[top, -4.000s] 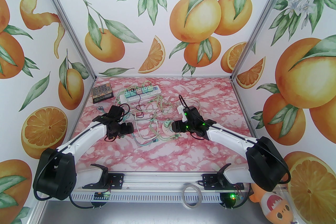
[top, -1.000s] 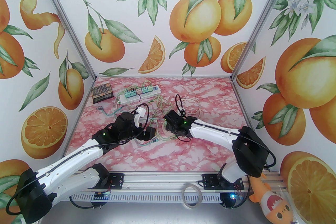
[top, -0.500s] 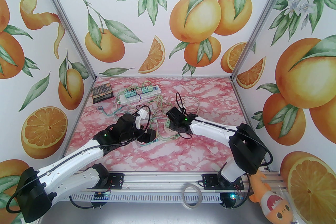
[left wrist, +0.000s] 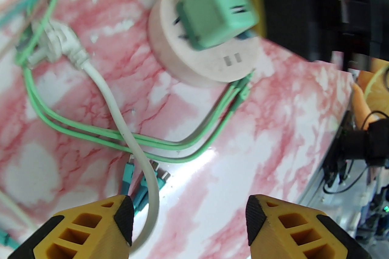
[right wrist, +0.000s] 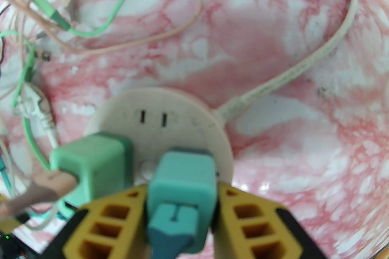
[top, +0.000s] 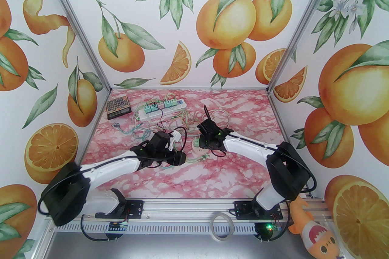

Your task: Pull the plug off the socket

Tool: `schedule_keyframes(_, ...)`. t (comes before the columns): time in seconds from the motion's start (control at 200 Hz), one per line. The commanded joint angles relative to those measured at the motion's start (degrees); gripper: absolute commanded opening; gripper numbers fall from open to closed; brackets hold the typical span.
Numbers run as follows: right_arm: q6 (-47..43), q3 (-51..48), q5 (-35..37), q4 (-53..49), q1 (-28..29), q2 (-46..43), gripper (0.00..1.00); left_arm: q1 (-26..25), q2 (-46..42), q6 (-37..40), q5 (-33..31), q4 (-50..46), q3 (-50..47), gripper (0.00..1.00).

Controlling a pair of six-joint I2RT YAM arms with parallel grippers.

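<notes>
Your right gripper (right wrist: 182, 192) clamps the teal plug (right wrist: 182, 171) on the round socket (right wrist: 179, 118), which sits mid-way across the desk (right wrist: 273, 39) among loose cables (left wrist: 121, 127). The plug looks seated, so the pull itself is left to do. Your left gripper (left wrist: 190, 212) hovers near the socket, jaws apart, holding nothing. The right wrist view reveals the grip; the left wrist view reveals the neighbouring green plug (left wrist: 215, 16) sitting flush, no prongs showing.

Calculator (top: 118, 107) far left (tape roll (top: 222, 226) near edge)
</notes>
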Motion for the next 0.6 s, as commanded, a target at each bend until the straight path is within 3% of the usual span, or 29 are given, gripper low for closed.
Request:
schedule_keyframes(0.0,-2.24,-1.03,-0.75,-0.59,-0.36,-1.46,0.35,0.84,4.7,-3.45,2.65,6.37,3.63,0.56)
schedule_keyframes(0.315,-2.95,-2.62,-1.12,-0.2,-0.51,-3.78,0.35,6.99,15.04,-13.42,11.02,17.34,8.13,0.46)
schedule_keyframes(0.445,-3.1,-2.96,-1.56,0.25,-0.51,-4.13,0.35,7.57,18.15,-16.21,13.21,19.43,10.73,0.38)
schedule_keyframes(0.595,-3.23,-3.23,-1.58,0.67,-0.61,-4.19,0.36,7.52,21.39,-18.0,14.05,20.91,11.95,0.37)
